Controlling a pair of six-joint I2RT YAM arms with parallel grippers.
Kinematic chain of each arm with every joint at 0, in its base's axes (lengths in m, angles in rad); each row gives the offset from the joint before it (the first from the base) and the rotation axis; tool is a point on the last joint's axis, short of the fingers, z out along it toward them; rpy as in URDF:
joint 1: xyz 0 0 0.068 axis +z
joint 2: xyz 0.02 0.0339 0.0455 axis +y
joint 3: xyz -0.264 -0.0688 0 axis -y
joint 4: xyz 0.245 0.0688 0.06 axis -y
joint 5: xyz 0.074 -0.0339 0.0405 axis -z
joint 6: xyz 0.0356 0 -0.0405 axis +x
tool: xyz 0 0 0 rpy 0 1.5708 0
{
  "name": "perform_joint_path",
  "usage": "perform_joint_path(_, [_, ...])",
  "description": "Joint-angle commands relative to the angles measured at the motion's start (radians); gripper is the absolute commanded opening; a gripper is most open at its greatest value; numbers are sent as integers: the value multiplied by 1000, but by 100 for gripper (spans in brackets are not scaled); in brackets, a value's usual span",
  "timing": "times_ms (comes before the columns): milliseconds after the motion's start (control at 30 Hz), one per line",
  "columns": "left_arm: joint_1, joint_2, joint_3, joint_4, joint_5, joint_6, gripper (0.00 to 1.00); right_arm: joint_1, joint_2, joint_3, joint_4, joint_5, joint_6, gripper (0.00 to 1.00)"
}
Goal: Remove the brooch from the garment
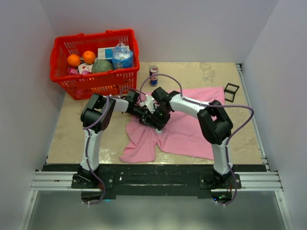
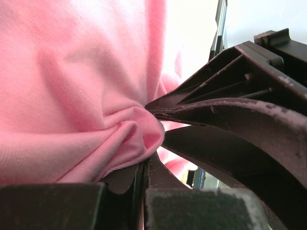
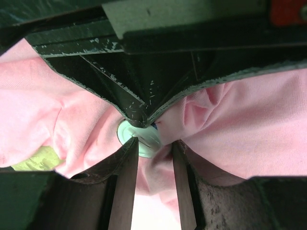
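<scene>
The pink garment [image 1: 192, 120] lies wrinkled on the table. Both grippers meet over its left part. My left gripper [image 1: 146, 115] is shut on a bunched fold of the garment [image 2: 96, 96], pinched at its fingertips [image 2: 144, 165]. The brooch [image 3: 142, 139], a small whitish round disc, sits on the cloth just past my right gripper's [image 3: 153, 143] left finger [image 3: 125, 177], under the left gripper's dark tip. In the top view the brooch [image 1: 158, 130] shows just below the grippers. My right gripper [image 1: 160, 120] has a narrow gap between its fingers, with pink cloth [image 3: 249, 124] in it.
A red basket [image 1: 93, 38] with oranges and packets stands at the back left. A drink can [image 1: 153, 75] stands behind the grippers. A small black open-frame cube [image 1: 231, 92] sits at the garment's far right corner. Walls close in both sides.
</scene>
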Motion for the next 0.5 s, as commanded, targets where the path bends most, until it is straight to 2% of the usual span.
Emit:
perform_joint_path(0, [-6, 42, 2, 20, -79, 23, 0, 16, 70, -32, 71, 124, -4, 38])
perform_joint_path(467, [-16, 45, -4, 18, -70, 31, 0, 19, 70, -20, 122, 305, 48, 36])
